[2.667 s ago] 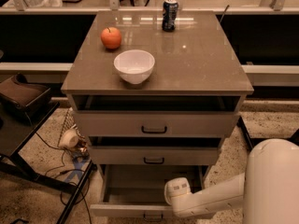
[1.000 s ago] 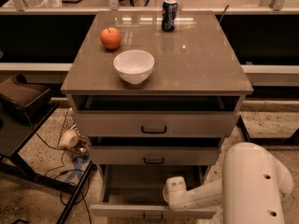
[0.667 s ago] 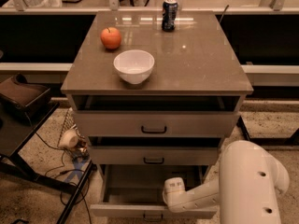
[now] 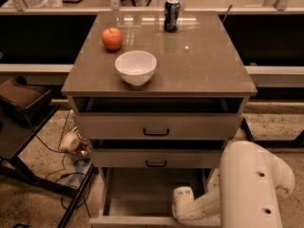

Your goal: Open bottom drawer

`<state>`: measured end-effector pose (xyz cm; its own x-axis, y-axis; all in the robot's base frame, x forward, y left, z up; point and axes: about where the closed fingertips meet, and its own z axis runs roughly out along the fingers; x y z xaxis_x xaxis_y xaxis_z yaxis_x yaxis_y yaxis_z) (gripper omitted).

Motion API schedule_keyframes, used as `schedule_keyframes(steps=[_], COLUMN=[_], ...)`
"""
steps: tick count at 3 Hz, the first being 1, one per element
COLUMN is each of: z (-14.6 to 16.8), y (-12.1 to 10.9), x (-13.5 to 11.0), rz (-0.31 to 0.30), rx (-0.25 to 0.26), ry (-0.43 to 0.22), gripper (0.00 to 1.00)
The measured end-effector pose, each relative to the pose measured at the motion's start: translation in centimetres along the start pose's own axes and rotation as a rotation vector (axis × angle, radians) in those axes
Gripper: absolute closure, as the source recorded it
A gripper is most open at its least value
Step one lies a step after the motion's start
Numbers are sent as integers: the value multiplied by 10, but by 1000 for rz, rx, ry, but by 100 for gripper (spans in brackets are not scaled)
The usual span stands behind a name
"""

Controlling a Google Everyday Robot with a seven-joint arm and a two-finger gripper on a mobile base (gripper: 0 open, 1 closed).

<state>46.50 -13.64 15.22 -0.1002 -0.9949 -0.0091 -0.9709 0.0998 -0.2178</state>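
Observation:
The bottom drawer of the grey cabinet stands pulled out toward me, showing a plain pale interior. Its front lies at the lower edge of the view and its handle is hidden. My gripper sits at the end of the white arm, low over the right front part of that drawer, just behind its front. The middle drawer and the top drawer above it each show a small black bar handle and stand slightly out.
On the cabinet top are a white bowl, a red apple and a dark can. My arm's bulky white link fills the lower right. A black stand and cables are on the left.
The bulky white arm link has swung left and fills more of the lower right. The gripper has moved lower over the open bottom drawer, which has not visibly moved.

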Motion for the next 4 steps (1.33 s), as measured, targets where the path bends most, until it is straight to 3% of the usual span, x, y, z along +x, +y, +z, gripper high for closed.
schedule_keyframes(steps=[2,3,4], z=[5,7,7], y=[68,113,110], x=[52,76,75], rz=[90,137,137], rx=[-146,-228,-228], ry=[10,5,5], gripper=[100,98,77])
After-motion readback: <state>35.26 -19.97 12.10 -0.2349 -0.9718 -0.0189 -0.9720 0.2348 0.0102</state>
